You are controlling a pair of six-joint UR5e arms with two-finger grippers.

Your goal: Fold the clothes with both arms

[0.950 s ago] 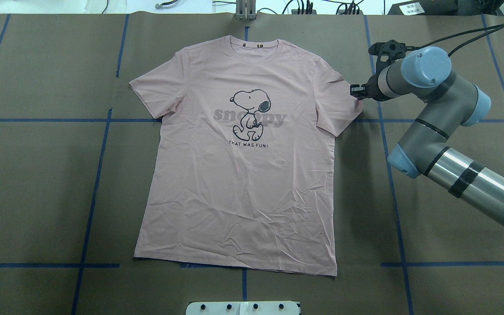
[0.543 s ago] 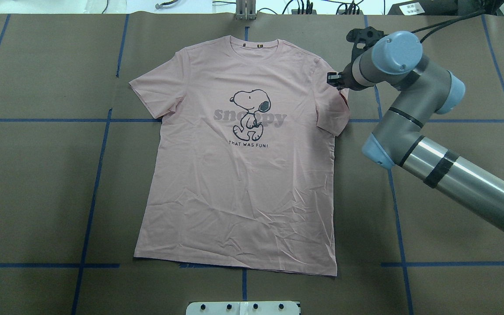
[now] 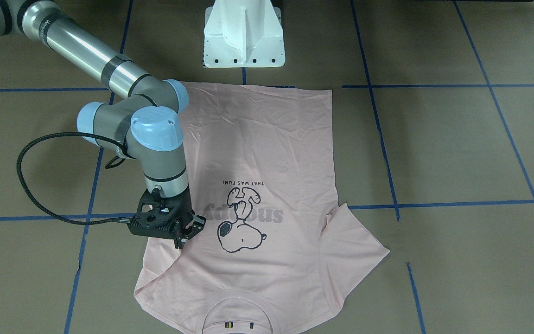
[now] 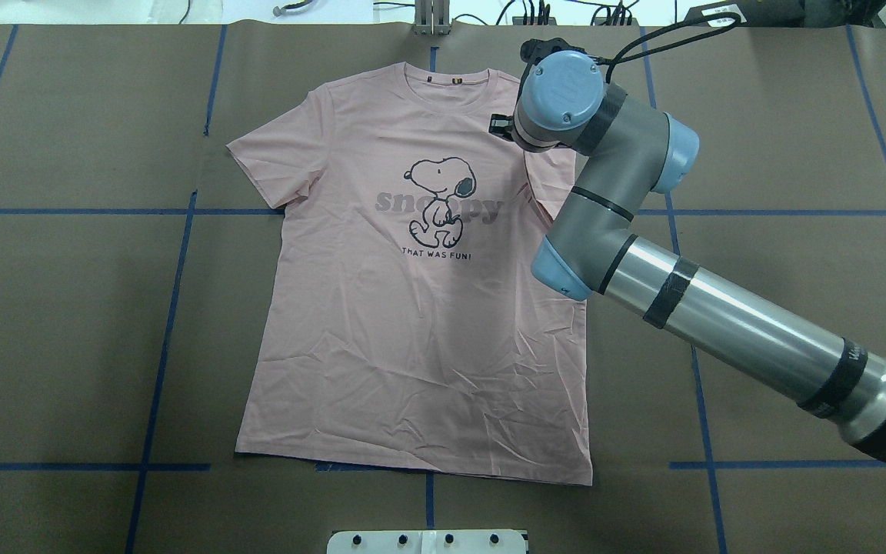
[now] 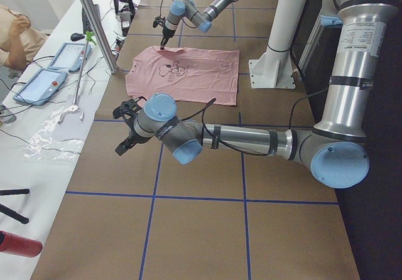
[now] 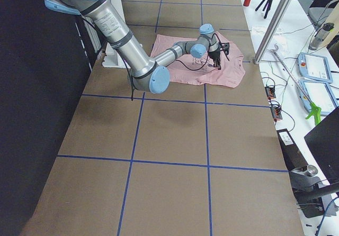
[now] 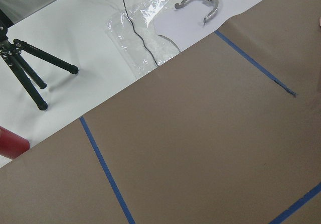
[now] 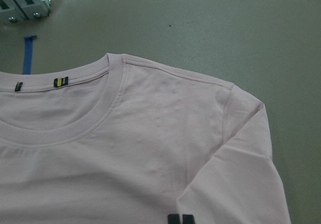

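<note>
One T-shirt sleeve [image 3: 159,269] pinched in rt pincer [image 3: 184,236].

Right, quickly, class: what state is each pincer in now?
Left pincer: open.
Right pincer: closed on the shirt.

The sleeve [image 8: 235,169] has come in over the T-shirt [image 4: 412,323]
The right arm [image 4: 720,323] has swung across from beside the garment. The right gripper [image 4: 498,123], earlier at the outer sleeve hem, now sits over the upper chest, with the sleeve doubled onto the front.
</note>
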